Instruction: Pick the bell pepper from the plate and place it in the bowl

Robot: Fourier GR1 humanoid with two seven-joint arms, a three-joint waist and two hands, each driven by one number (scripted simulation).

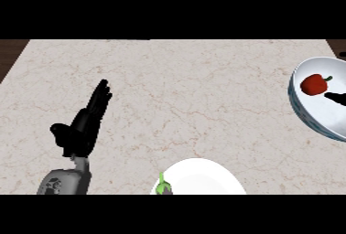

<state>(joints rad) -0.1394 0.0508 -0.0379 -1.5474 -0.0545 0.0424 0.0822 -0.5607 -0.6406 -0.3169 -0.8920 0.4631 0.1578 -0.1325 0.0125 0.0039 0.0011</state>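
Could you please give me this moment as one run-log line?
bell pepper: in bowl | plate: no pepper | left hand: open, resting | right hand: fingertips only, over bowl

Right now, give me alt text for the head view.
A red bell pepper lies in a bowl at the counter's right edge, with the right hand's black fingertips just beside it. A white plate sits at the near edge, and the left hand rests open at the left.
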